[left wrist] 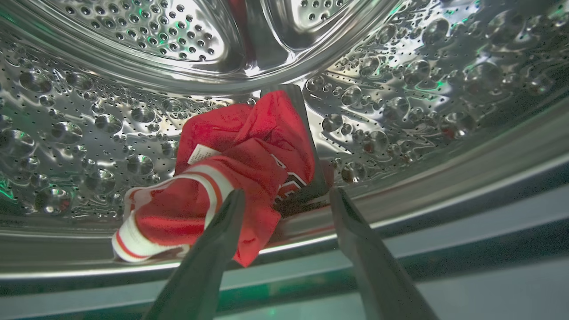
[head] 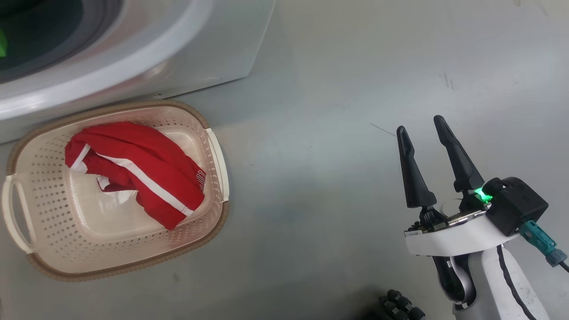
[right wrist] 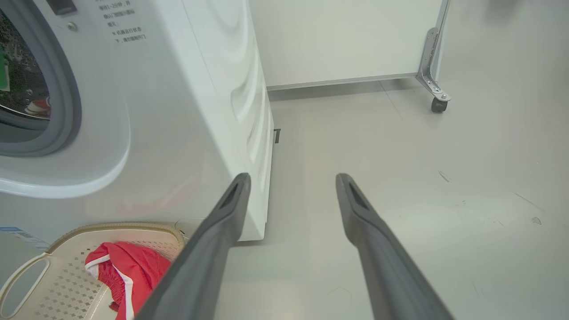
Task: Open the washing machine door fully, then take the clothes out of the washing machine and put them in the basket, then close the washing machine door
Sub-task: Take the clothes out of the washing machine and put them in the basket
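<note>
basket (head: 49,209) — red shorts (head: 146,164) inside; drum (left wrist: 400,89) — red jersey (left wrist: 249,146); left fingers (left wrist: 213,258), right fingers (head: 412,178) spread

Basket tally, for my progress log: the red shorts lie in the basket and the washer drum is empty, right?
No. The red shorts do lie in the basket, but the drum holds a red jersey, as the left wrist view shows.

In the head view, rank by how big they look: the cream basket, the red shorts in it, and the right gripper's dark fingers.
1. Cream perforated plastic basket, largest.
2. Red shorts with white side stripes, lying in it.
3. Two long dark fingers of the right gripper, smallest, though closeness may enlarge them.
</note>
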`<state>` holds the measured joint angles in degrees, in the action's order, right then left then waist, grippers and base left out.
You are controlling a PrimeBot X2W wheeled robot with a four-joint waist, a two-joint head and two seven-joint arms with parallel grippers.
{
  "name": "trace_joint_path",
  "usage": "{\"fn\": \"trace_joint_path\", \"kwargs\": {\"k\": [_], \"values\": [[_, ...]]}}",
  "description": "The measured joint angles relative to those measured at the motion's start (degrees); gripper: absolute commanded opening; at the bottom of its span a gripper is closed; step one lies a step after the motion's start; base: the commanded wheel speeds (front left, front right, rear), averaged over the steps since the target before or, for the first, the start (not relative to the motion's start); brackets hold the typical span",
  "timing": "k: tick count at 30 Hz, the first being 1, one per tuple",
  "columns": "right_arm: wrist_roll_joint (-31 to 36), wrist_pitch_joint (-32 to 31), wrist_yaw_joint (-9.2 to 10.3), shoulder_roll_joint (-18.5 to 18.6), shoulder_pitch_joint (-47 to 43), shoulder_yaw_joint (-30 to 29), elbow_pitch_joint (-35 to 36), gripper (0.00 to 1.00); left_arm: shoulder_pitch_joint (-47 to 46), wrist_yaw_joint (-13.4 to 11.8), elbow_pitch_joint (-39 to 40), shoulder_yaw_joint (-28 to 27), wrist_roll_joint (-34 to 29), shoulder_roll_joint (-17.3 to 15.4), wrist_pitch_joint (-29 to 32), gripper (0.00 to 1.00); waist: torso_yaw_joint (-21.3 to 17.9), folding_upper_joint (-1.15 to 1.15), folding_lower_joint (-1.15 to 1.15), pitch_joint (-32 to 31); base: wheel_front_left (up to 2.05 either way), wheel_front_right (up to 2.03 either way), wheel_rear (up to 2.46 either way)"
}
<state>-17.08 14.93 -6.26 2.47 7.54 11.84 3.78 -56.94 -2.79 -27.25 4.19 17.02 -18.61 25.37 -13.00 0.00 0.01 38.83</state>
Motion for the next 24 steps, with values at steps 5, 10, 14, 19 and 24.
{"fn": "trace_joint_path", "kwargs": {"k": [5,10,14,19,24], "values": [[-1.59,0.01,-0.16,-0.03,0.82,0.48,0.00,1.00,-4.14,-0.01,-0.67,-0.67,-0.98,-3.01,2.15,1.00,-1.86,0.00,0.00,2.61,0.00,0.00,0.00],[-2.27,0.00,-0.16,-0.07,2.05,0.62,-0.02,1.00,-6.99,-0.01,-1.55,-1.04,-1.41,-4.68,4.48,1.00,-3.47,0.00,0.00,4.94,0.00,0.00,0.00],[-3.30,0.01,-0.16,-0.09,2.92,0.99,-0.02,1.00,-9.23,-0.22,-2.15,-1.32,-1.56,-5.31,6.38,1.00,-4.51,0.00,0.00,6.54,0.00,0.00,0.00],[-4.09,0.01,-0.16,-0.13,3.71,1.13,-0.05,1.00,-12.33,-0.53,-2.41,-1.77,-2.65,-6.67,7.21,1.00,-5.41,0.00,0.00,8.24,0.00,0.00,0.00],[-4.26,0.01,-0.16,-0.15,4.10,1.18,-0.19,1.00,-13.30,-1.04,-3.85,-1.62,-3.24,-7.40,8.44,1.00,-5.89,0.00,0.00,9.20,0.00,0.00,0.00]]}}
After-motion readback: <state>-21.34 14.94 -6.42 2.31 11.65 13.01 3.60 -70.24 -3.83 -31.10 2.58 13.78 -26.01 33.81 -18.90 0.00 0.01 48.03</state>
